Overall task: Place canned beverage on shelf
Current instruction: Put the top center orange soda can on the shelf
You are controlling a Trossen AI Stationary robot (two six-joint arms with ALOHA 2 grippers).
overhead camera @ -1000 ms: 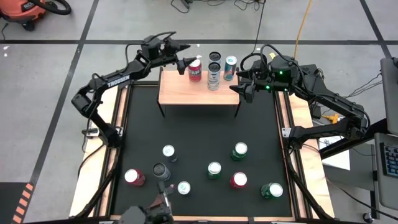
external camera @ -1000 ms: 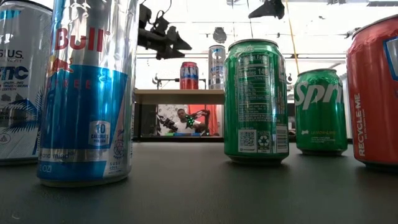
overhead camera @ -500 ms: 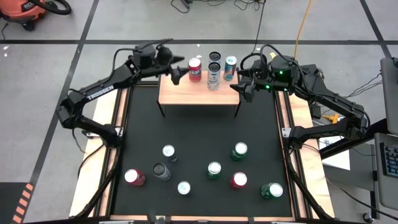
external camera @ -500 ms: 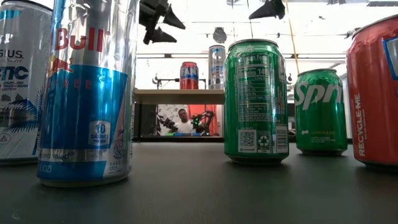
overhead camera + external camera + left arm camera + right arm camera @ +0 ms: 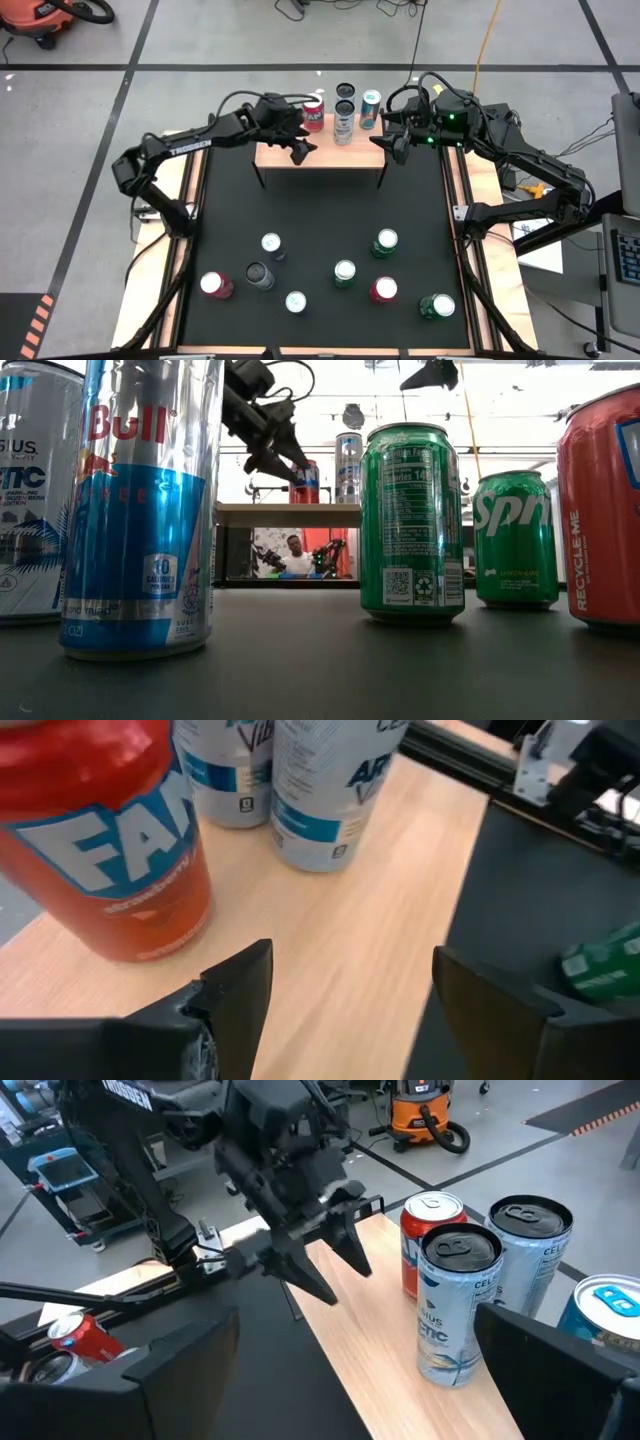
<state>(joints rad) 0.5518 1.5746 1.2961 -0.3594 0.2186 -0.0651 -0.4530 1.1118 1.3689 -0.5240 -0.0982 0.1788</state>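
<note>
My left gripper hovers upper centre of the overhead frame, jaws apart and empty, above the shelf. The red Fanta can stands on the shelf's far edge, just beside it. Swinging away carelessly, I could clip that can and topple it. My right gripper, wide open, empty, waits at the shelf's right end.
</note>
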